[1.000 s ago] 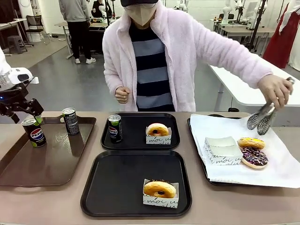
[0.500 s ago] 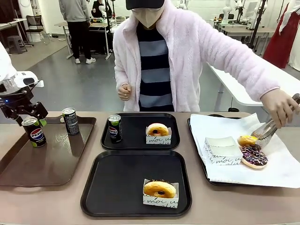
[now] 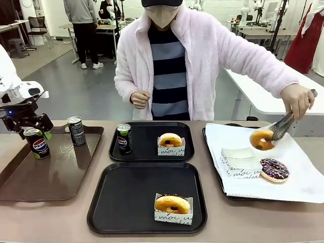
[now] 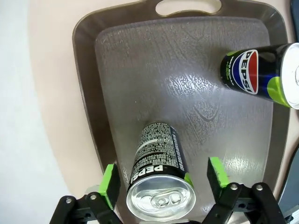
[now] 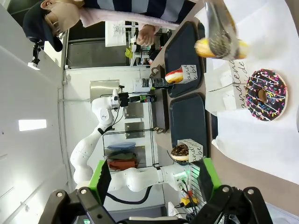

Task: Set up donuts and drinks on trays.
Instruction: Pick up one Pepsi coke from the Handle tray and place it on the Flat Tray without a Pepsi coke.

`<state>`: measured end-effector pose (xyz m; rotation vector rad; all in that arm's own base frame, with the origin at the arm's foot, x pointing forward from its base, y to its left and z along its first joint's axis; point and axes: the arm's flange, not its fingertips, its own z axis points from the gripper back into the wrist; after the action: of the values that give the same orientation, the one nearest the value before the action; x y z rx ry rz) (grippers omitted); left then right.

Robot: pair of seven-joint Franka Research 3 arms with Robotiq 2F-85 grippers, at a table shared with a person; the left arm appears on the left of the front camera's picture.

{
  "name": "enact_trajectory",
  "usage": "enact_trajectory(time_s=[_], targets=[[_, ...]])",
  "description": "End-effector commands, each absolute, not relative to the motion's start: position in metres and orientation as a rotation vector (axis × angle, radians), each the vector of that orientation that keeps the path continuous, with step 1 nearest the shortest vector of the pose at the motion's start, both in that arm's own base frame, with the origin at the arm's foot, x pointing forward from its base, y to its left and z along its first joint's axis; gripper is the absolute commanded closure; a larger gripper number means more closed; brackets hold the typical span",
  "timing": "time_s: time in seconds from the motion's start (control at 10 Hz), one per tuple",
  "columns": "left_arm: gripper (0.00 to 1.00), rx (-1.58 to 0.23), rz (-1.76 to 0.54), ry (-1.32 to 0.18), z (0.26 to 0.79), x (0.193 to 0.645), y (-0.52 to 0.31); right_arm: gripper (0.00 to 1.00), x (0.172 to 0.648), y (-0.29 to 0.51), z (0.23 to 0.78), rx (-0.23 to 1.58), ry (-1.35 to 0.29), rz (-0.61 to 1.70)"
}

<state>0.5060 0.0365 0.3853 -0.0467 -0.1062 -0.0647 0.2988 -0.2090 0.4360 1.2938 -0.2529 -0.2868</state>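
Note:
My left gripper (image 4: pixel 163 179) stands open around the top of a Pepsi can (image 4: pixel 158 175) on the brown tray; in the front view that gripper (image 3: pixel 31 126) sits over the can (image 3: pixel 38 144). A second can (image 3: pixel 76 130) stands behind it. The far black tray (image 3: pixel 152 155) holds a can (image 3: pixel 124 137) and a sleeved donut (image 3: pixel 170 140). Another sleeved donut (image 3: pixel 173 205) lies on the near black tray (image 3: pixel 121 202). The person's tongs hold a yellow donut (image 3: pixel 261 138) in the air. My right gripper (image 5: pixel 154 177) is open and holds nothing.
The brown tray (image 3: pixel 55 177) lies at the left. At the right, a paper-lined tray (image 3: pixel 304 182) carries an empty white sleeve (image 3: pixel 239 161) and a chocolate sprinkled donut (image 3: pixel 274 169). The person stands at the far edge.
The person has closed the tongs on the yellow donut and lifted it off the paper. My left gripper has come down over the can and begun to close.

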Motion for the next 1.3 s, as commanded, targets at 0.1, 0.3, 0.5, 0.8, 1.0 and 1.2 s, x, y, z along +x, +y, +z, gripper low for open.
enact_trajectory(time_s=[0.1, 0.3, 0.5, 0.8, 1.0, 1.2], targets=[[1.0, -0.017, -0.049, -0.088, 0.391, 0.509, 0.037, 0.0, 0.301, -0.209, 0.437, 1.311, -0.274, -0.278], [1.0, -0.009, -0.046, -0.084, 0.392, 0.509, 0.037, 0.0, 0.301, -0.209, 0.437, 1.311, -0.274, -0.278], [1.0, -0.009, -0.047, -0.093, 0.396, 0.509, 0.037, 0.0, 0.301, -0.209, 0.437, 1.311, -0.274, -0.278], [1.0, -0.031, -0.052, -0.006, 0.454, 0.482, 0.035, 0.0, 0.301, -0.209, 0.437, 1.311, -0.274, -0.278], [1.0, -0.049, -0.109, 0.0, 0.509, 0.424, 0.034, 0.0, 0.301, -0.209, 0.437, 1.311, -0.274, -0.278], [1.0, -0.094, -0.118, -0.054, 0.53, 0.391, 0.039, 0.0, 0.301, -0.209, 0.437, 1.311, -0.274, -0.278]])
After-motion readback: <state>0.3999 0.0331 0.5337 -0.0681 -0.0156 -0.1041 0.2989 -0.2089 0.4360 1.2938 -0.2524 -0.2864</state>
